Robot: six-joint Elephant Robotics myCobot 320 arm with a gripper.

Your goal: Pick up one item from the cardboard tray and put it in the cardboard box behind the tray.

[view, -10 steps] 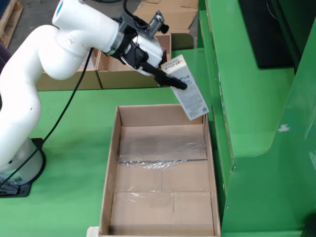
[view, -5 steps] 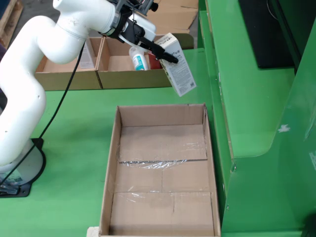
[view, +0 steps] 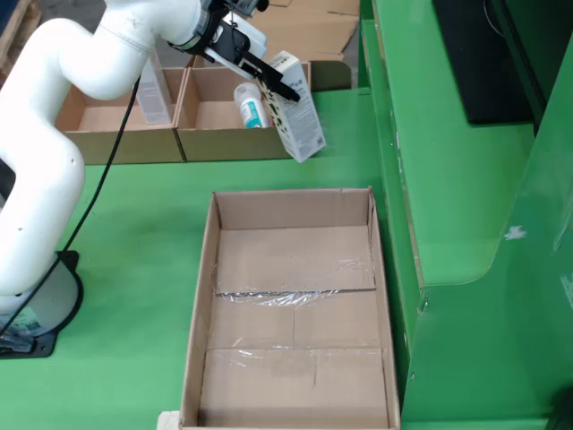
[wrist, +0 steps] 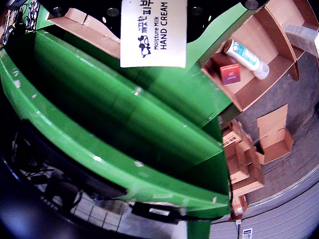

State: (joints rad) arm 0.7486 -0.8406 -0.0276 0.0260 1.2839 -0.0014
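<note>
My gripper [view: 267, 82] is shut on a white hand cream box [view: 299, 115] and holds it tilted in the air over the front wall of the cardboard tray [view: 235, 145]. In the wrist view the same box [wrist: 153, 32] fills the top centre, printed "Moisture Milk HAND CREAM". A white bottle with teal print [view: 250, 105] lies in the tray's right compartment. The wrist view shows that bottle [wrist: 246, 56] and a small red box [wrist: 230, 73] in the tray [wrist: 259, 87]. A large open cardboard box [view: 202, 296] sits nearer the fixed camera, with nothing in it.
A tall white carton [view: 153, 88] stands in the tray's left compartment [view: 98, 143]. A raised green ledge [view: 448, 179] runs along the right side. The arm's white base [view: 36, 296] stands at the left. Folded cartons [wrist: 271, 134] lie on the floor in the wrist view.
</note>
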